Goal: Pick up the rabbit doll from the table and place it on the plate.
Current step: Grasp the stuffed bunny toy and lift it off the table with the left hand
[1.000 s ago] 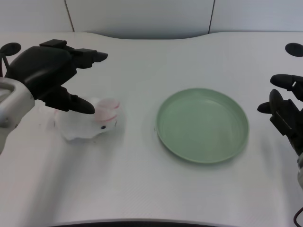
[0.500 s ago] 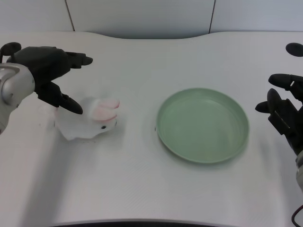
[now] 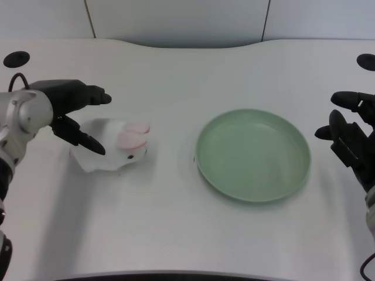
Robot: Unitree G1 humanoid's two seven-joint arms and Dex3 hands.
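A white rabbit doll [image 3: 117, 145] with pink ears lies on the white table, left of centre. My left hand [image 3: 69, 111] hovers at its left end, fingers spread, with one finger low over the doll's rear and the others reaching past its far side. Nothing is held in it. The green plate [image 3: 252, 155] sits right of centre, with nothing on it, well apart from the doll.
My right hand [image 3: 351, 137] waits at the right edge, beside the plate. Two dark round holes [image 3: 16, 58] mark the table's far corners. The table's front edge runs along the bottom of the view.
My left hand has drawn back to the left and come down, from over the doll to its left end. The doll and plate lie as before; the view shifted slightly.
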